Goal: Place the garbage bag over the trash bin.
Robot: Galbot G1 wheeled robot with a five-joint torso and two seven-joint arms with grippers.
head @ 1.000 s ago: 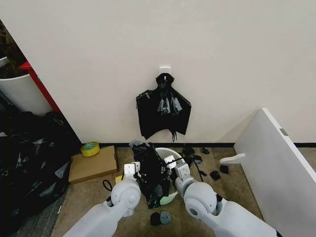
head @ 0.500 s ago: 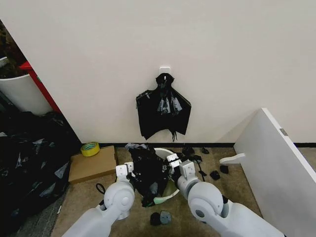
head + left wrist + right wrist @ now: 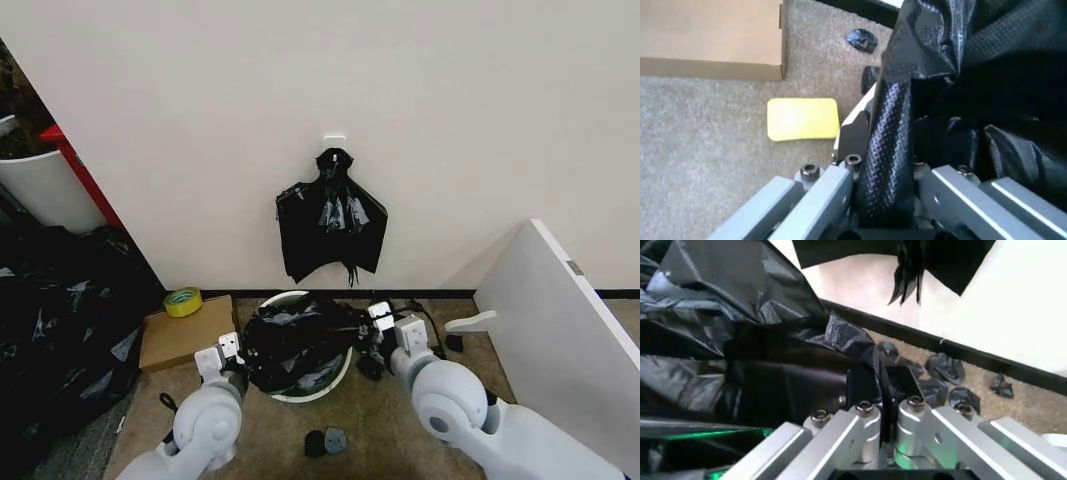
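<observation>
The black garbage bag (image 3: 295, 338) is stretched wide across the mouth of the white trash bin (image 3: 305, 395), whose rim shows in front of and behind it. My left gripper (image 3: 229, 349) is shut on the bag's left edge. In the left wrist view a fold of the garbage bag (image 3: 883, 165) runs between the fingers, beside the trash bin's rim (image 3: 855, 116). My right gripper (image 3: 381, 319) holds the right edge. In the right wrist view that gripper (image 3: 881, 385) pinches a thin edge of the garbage bag (image 3: 740, 340).
A knotted bunch of black bags (image 3: 331, 225) hangs on the wall behind the bin. A cardboard box (image 3: 185, 332) with a yellow tape roll (image 3: 182, 301) lies left, beside a heap of black plastic (image 3: 60, 320). A white board (image 3: 560, 340) leans right. Black scraps (image 3: 325, 440) litter the floor.
Both grippers have moved apart, pulling the bag from a narrow bunch into a wide sheet over the bin's mouth.
</observation>
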